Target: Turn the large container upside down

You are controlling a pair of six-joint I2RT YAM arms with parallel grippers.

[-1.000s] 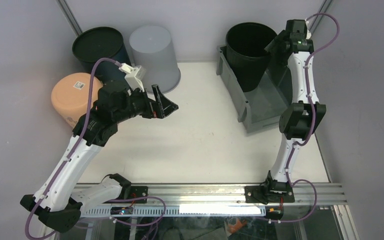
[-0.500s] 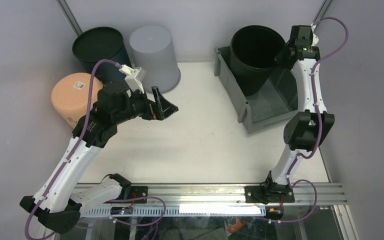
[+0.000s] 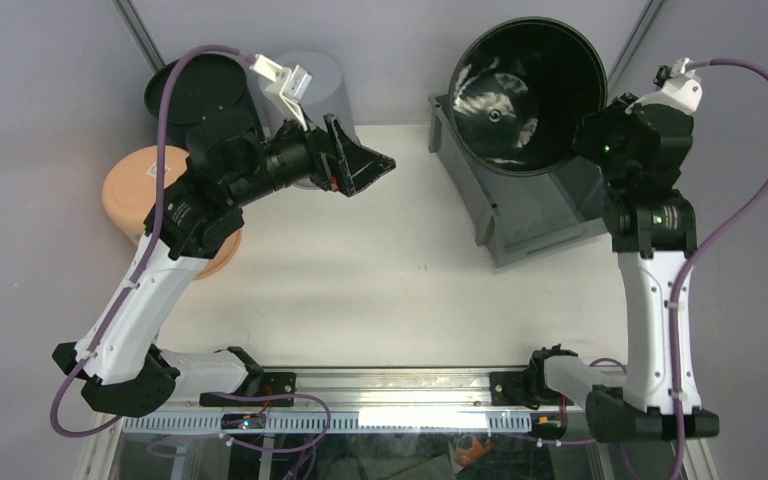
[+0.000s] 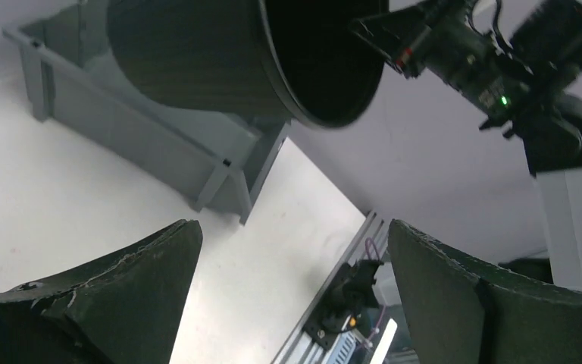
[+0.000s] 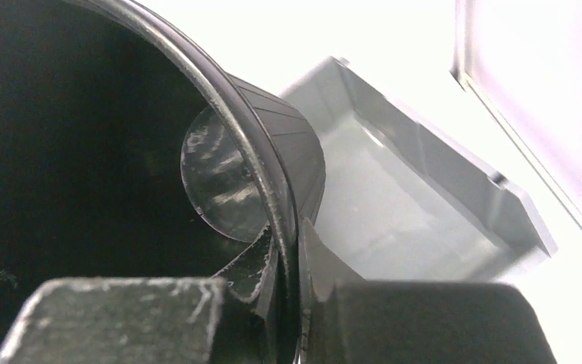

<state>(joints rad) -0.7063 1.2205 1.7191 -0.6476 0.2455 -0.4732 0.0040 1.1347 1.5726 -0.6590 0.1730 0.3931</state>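
Bin: big grey rectangular plastic bin (image 3: 463, 185) sits upright at the far right of the table (image 3: 360, 300); we judge it stiff and light, best gripped at the lipped rim.
Bucket: round black plastic bucket (image 3: 525, 95), tilted over the bin.
Right gripper (image 5: 288, 254): pinching the bucket rim.
Left gripper (image 4: 295, 303): wide open, empty.
Hidden: bin's underside and far wall.

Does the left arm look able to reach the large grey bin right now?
Probably yes: the left gripper is open and only bare table lies between it and the grey bin; the right gripper holds the black bucket lifted.
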